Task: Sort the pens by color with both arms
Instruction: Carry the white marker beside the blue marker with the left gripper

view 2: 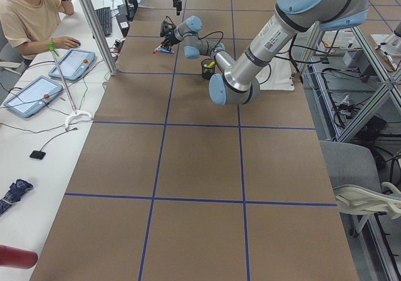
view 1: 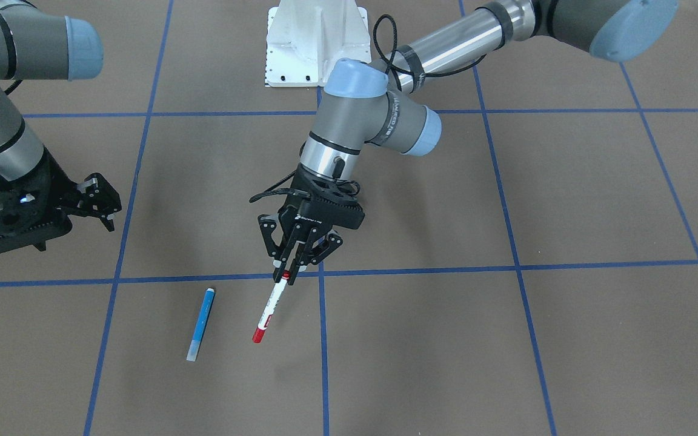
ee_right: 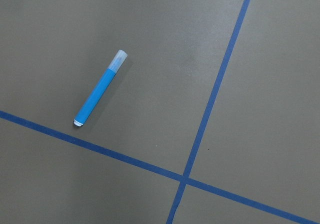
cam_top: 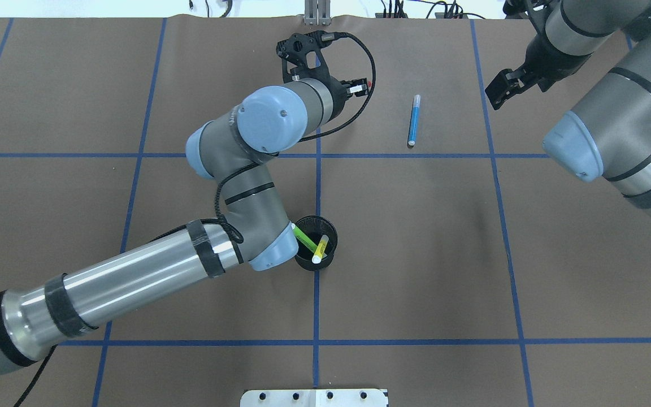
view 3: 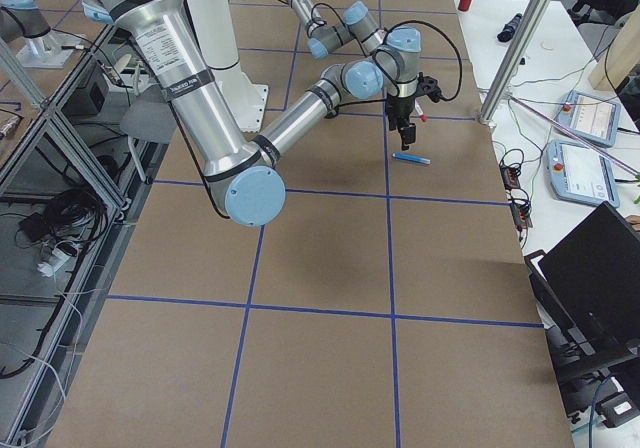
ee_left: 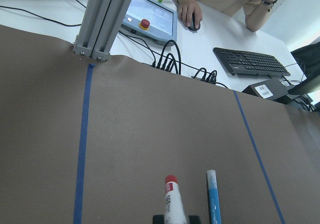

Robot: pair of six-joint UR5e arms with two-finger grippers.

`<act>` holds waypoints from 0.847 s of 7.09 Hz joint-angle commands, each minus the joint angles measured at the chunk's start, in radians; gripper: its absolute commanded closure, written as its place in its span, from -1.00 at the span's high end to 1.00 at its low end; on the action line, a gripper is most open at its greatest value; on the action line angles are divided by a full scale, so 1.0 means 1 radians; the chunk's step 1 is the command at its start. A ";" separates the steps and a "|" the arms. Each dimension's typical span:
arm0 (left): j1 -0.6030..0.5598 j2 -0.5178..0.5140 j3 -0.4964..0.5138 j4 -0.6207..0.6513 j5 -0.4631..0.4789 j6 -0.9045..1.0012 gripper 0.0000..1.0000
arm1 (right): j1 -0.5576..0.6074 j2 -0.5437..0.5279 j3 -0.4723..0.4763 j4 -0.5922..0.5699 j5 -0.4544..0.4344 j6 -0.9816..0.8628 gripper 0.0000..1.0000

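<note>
My left gripper point(view 1: 293, 261) is shut on the top end of a white pen with a red cap point(view 1: 268, 310). The pen hangs tilted, its cap low over the table. The left wrist view shows this red-capped pen point(ee_left: 172, 196) just left of the blue pen point(ee_left: 213, 196). The blue pen point(view 1: 201, 324) lies flat on the brown table, also seen from overhead point(cam_top: 413, 120) and below the right wrist point(ee_right: 100, 95). My right gripper point(view 1: 102, 203) hovers open and empty off to the side of it. A lime green pen point(cam_top: 303, 234) and a yellow pen point(cam_top: 320, 249) stand in the black mesh cup point(cam_top: 332, 230).
Blue tape lines point(view 1: 323, 339) divide the brown table into squares. The white base pedestal point(view 1: 315, 42) stands at the robot's side. Beyond the far edge are an aluminium post point(ee_left: 102, 24), a keyboard point(ee_left: 250, 61), tablets and a seated person point(view 2: 28, 17).
</note>
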 commanded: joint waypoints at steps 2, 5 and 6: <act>0.023 -0.153 0.252 -0.018 0.060 -0.005 -1.00 | 0.000 -0.001 0.000 0.000 0.001 0.001 0.98; 0.024 -0.253 0.419 -0.021 0.062 -0.004 -1.00 | -0.002 -0.001 -0.002 0.000 0.001 0.001 0.98; 0.024 -0.271 0.441 -0.027 0.062 -0.002 -1.00 | -0.002 -0.001 0.000 0.000 0.001 0.001 0.98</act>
